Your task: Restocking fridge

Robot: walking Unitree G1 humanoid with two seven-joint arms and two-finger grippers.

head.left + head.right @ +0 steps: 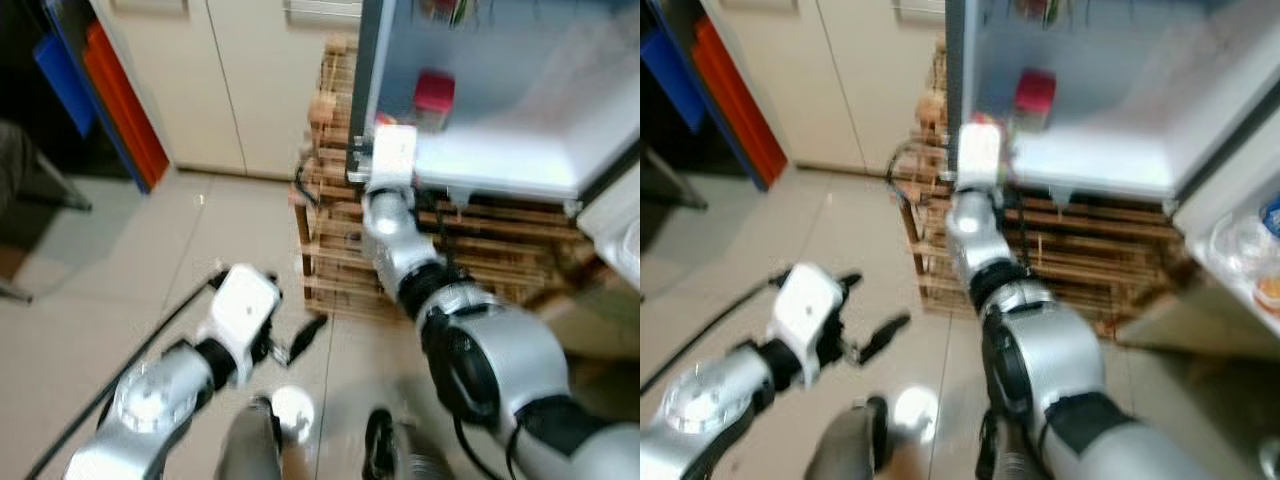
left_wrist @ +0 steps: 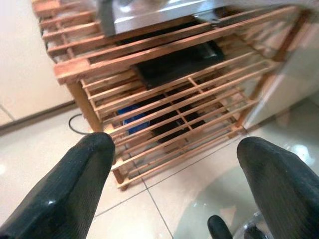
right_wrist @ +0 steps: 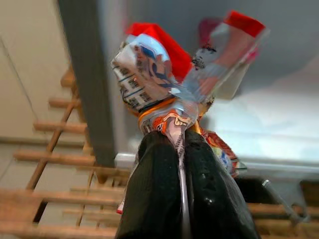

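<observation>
right gripper (image 3: 180,149): outstretched to fridge (image 1: 500,110), jaws clamping snack packet (image 3: 164,74) | left gripper (image 2: 174,189): low, jaws spread

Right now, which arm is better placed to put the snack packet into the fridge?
The right. Its claw is shut on the snack packet at the open fridge shelf edge. The left claw hangs open and low over the floor, away from the fridge.
</observation>
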